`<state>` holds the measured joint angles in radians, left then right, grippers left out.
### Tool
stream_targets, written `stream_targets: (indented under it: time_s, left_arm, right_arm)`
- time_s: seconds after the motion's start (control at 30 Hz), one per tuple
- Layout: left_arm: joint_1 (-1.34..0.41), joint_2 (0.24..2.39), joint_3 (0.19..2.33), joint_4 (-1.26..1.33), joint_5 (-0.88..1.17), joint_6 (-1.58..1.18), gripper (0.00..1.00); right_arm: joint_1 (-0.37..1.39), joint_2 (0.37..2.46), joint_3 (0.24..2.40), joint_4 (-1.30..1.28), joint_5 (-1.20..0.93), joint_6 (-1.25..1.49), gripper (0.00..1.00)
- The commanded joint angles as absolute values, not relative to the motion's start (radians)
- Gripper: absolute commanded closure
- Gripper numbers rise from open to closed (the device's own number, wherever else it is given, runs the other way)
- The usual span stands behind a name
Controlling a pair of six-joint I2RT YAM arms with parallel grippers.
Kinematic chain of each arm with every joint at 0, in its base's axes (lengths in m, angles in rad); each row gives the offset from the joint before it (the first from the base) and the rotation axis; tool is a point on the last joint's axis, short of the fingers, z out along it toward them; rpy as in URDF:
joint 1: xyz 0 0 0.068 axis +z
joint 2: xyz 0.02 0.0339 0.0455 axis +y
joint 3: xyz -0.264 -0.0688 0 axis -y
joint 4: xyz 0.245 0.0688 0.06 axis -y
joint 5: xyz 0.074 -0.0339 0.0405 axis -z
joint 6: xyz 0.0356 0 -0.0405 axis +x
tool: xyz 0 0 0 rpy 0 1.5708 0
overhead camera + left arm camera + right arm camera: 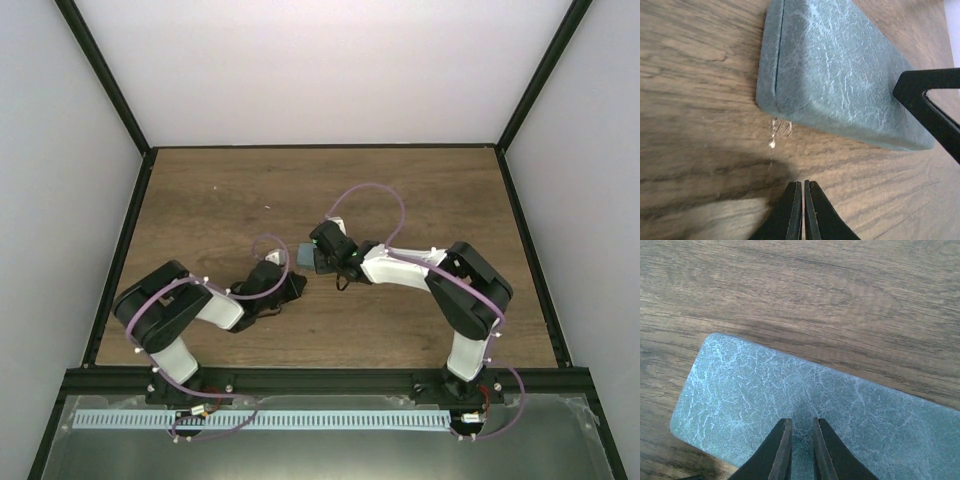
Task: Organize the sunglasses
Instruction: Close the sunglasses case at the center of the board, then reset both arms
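case [840, 75] closed, job nearly done
my left end effector [803, 200] pressed together, right end effector [801, 440] barely parted over lid; no sunglasses arm seen poking from seam.

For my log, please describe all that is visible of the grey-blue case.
The case is a flat grey-blue rectangle with rounded corners and a cracked, leather-like skin. A seam runs along one end; it looks closed. It lies flat on the wooden table. The right gripper, slightly open, is over its lid; contact is unclear.
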<state>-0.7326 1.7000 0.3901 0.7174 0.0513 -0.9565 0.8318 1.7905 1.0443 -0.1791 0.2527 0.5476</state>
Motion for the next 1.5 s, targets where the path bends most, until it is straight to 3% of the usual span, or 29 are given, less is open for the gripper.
stream_targets:
  time_s: [0.0, 0.23, 0.57, 0.63, 0.77, 0.9, 1.0, 1.1, 1.27, 1.33, 1.47]
  left_arm:
    - [-0.733, 1.642, 0.357, 0.640, 0.038, -0.938, 0.96]
    - [-0.736, 1.552, 0.336, 0.598, 0.035, -0.929, 0.95]
    - [-0.737, 1.344, 0.329, 0.426, -0.027, -0.877, 0.95]
    - [-0.737, 1.284, 0.326, 0.379, -0.045, -0.863, 0.91]
    - [-0.738, 1.124, 0.311, 0.244, -0.111, -0.848, 0.67]
    - [-0.739, 0.937, 0.292, 0.139, -0.140, -0.838, 0.43]
    - [-0.742, 0.793, 0.278, 0.107, -0.124, -0.798, 0.18]
    - [-0.744, 0.645, 0.277, 0.072, -0.129, -0.753, 0.01]
    - [-0.743, 0.579, 0.363, -0.096, -0.334, -0.621, 0.00]
    - [-0.744, 0.594, 0.368, -0.088, -0.332, -0.561, 0.00]
    - [-0.744, 0.651, 0.378, -0.102, -0.371, -0.550, 0.00]
  right_arm:
    - [0.833, 1.839, 1.041, -0.212, 0.225, 0.561, 0.86]
    - [0.833, 1.806, 1.028, -0.199, 0.222, 0.562, 0.86]
    - [0.848, 1.600, 0.870, -0.083, 0.257, 0.582, 0.83]
    - [0.856, 1.561, 0.826, -0.062, 0.291, 0.594, 0.83]
    - [0.885, 1.430, 0.702, 0.025, 0.398, 0.574, 0.79]
    - [0.887, 1.246, 0.604, 0.104, 0.472, 0.522, 0.66]
    - [0.882, 1.142, 0.621, 0.052, 0.552, 0.478, 0.25]
    - [0.858, 1.167, 0.741, -0.152, 0.636, 0.515, 0.12]
    - [0.831, 1.205, 0.832, -0.169, 0.693, 0.409, 0.05]
    - [0.784, 1.156, 0.757, -0.030, 0.698, 0.287, 0.01]
    - [0.524, 1.077, 0.526, 0.313, 0.541, 0.109, 0.00]
